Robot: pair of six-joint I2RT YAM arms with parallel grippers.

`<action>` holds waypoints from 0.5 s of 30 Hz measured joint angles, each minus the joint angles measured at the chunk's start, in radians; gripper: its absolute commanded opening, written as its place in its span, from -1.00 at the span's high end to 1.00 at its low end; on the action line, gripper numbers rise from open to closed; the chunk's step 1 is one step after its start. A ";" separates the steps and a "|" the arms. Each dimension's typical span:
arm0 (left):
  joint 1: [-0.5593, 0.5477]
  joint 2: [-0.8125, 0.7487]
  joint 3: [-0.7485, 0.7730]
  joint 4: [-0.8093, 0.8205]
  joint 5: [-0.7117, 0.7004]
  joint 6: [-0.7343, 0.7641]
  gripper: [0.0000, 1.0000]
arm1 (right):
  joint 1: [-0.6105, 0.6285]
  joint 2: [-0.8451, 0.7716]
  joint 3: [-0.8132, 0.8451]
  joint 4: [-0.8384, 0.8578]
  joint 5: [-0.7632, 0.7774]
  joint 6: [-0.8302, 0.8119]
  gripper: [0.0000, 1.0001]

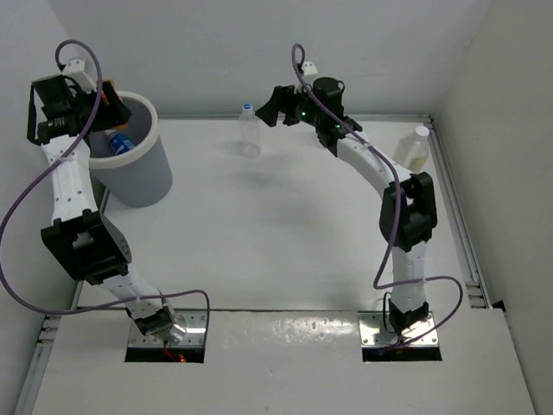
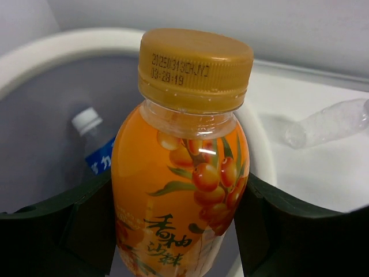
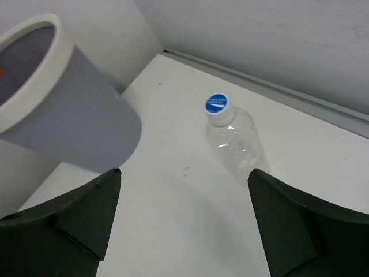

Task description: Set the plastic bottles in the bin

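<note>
The step in hand is the drop of the orange bottle (image 2: 184,173). The left gripper (image 2: 179,231) is clamped on its body from both sides and holds it upright above the mouth of the bin (image 1: 147,186), which stands at the far left of the worktop (image 1: 285,233). Inside the bin one bottle with a blue label (image 2: 95,141) lies already.

The right gripper (image 3: 184,173) has its jaws wide apart with nothing between them. It hangs above the worktop, near the clear bottle with a blue cap (image 3: 233,138), which stands upright by the far wall, apart from the bin. A whitish bottle (image 1: 413,149) stands in the far right corner, beside the right arm.

I judge that the next move for the left side is only to part the jaws, because the orange bottle seems to be well inside the white rim. The right side must go lower and forward so that the clear bottle comes between the jaws, without pushing it over.
</note>
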 measured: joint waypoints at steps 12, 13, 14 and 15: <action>0.016 -0.014 -0.054 -0.070 -0.026 0.043 -0.83 | 0.082 0.221 0.011 0.238 0.145 -0.095 -0.86; 0.016 -0.023 -0.062 -0.074 -0.024 0.050 -0.83 | 0.089 0.232 0.014 0.256 0.152 -0.099 -0.86; 0.016 -0.034 -0.069 -0.076 -0.019 0.055 -0.83 | 0.095 0.243 0.019 0.272 0.155 -0.104 -0.86; 0.016 -0.045 -0.075 -0.076 -0.013 0.060 -0.83 | 0.100 0.254 0.024 0.291 0.159 -0.109 -0.86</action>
